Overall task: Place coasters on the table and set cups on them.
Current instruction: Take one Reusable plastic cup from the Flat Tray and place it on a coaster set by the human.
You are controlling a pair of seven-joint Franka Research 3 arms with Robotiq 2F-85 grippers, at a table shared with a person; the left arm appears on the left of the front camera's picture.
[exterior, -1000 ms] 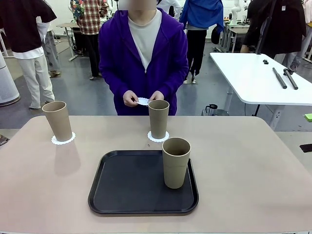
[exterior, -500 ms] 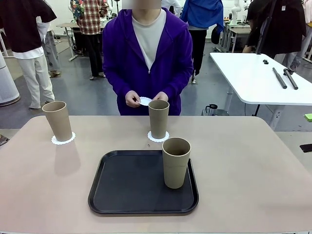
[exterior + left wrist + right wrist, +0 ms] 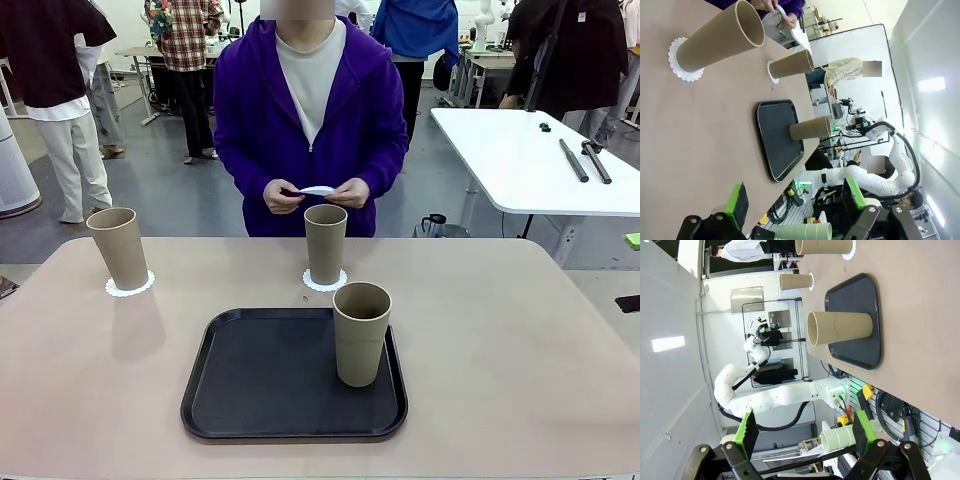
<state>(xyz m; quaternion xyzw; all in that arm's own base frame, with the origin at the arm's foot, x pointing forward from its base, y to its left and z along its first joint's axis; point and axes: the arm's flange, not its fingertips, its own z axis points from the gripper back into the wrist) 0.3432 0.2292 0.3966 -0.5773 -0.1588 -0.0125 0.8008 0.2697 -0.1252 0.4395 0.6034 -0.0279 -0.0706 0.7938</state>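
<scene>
We saw the desk [image 3: 520,340] wide and bare over its whole right half, and bare again along the near edge in front of the black tray [image 3: 260,390], so that side gave open room to move. The tray sat in the middle, nearer our edge than the person's, with one cup [image 3: 360,335] upright inside it, close to its right rim. Just beyond the tray's far rim a second cup [image 3: 325,240] stood on a coaster [image 3: 312,284], near the desk's far edge. A third cup [image 3: 119,248] stood on its own coaster [image 3: 141,287] by the far left corner, well apart from the tray, with bare top between them. Beyond the far edge the person's hands [image 3: 283,196] held the last coaster [image 3: 318,190] between them, off the desk. In the left wrist view our left pincer [image 3: 796,192] had its jaws spread wide with nothing between the green pads [image 3: 737,205]; the corner cup was the closest one to it, yet well apart across bare desk. In the right wrist view our right pincer [image 3: 804,425] likewise gaped wide and held nothing; the cup in the tray was the nearest one to it, well apart, with the desk's near edge between them
</scene>
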